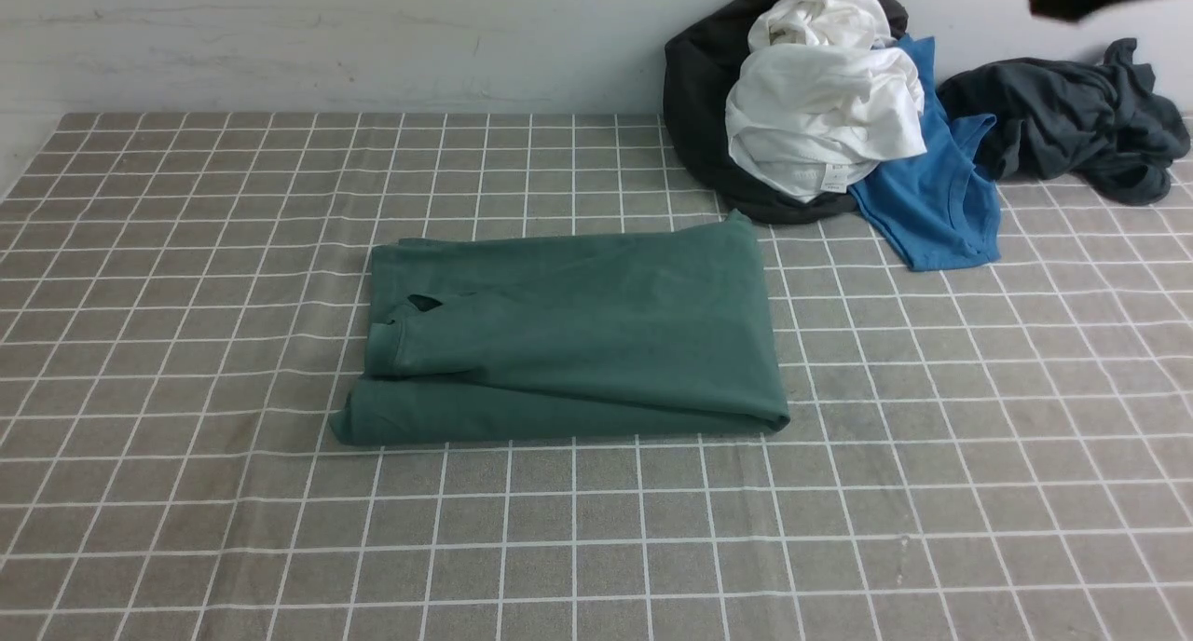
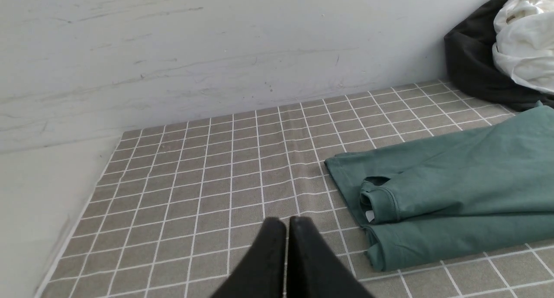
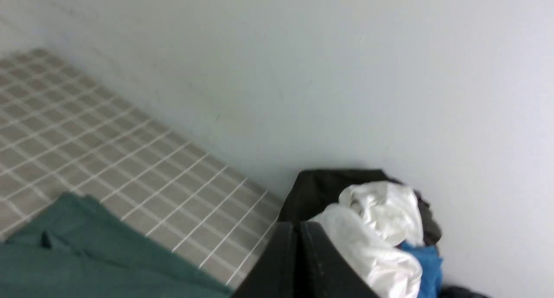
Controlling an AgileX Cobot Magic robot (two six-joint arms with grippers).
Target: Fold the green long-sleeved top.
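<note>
The green long-sleeved top lies folded in a rectangle mid-bench; the left gripper hangs beside it, jaws pressed together, holding nothing; the right gripper, jaws likewise together, hangs near the clothes pile.

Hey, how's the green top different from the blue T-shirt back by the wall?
The green top is dark green; the blue T-shirt is bright blue. The green top lies folded into a flat rectangle, while the blue T-shirt is unfolded and rumpled. The green top sits alone mid-table; the blue T-shirt is partly buried under a white garment. Both rest on the checked tablecloth.
</note>
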